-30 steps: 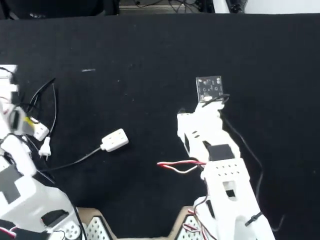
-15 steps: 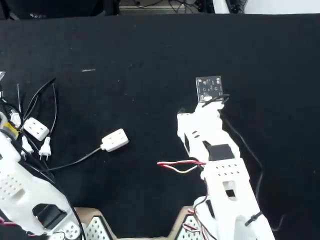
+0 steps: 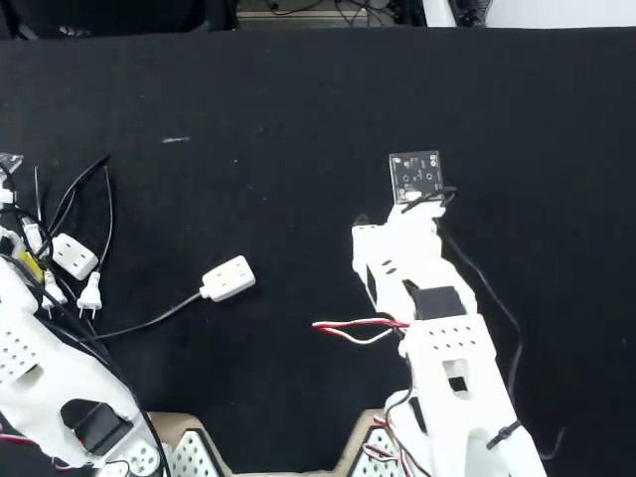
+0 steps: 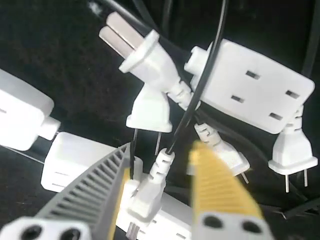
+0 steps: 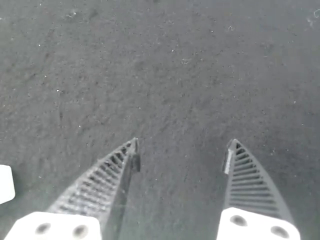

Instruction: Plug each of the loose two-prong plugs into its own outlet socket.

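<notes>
At the table's left edge lies a tangle of white two-prong plugs (image 3: 89, 295) and outlet sockets (image 3: 72, 255) on black cables. My left gripper (image 3: 25, 260) hangs over this pile. Seen from the left wrist, the left gripper (image 4: 162, 150) is open, its grey and yellow fingers (image 4: 215, 185) either side of a white plug (image 4: 150, 182) and its cable. A flat-prong plug (image 4: 142, 47) and a slotted outlet socket (image 4: 255, 85) lie just beyond. My right gripper (image 5: 182, 145) is open over bare black mat, nothing between its fingers.
Another white outlet socket (image 3: 229, 278) on a black cable lies left of centre. The right arm (image 3: 402, 258) stands mid-table with red and white wires (image 3: 348, 330) beside it. Perforated arm bases (image 3: 189, 452) sit at the near edge. Black mat (image 3: 298, 99) covers the table.
The left arm has shifted at the table's left edge, uncovering the socket beside it and bringing its gripper onto the plug pile. The right arm has not moved.
</notes>
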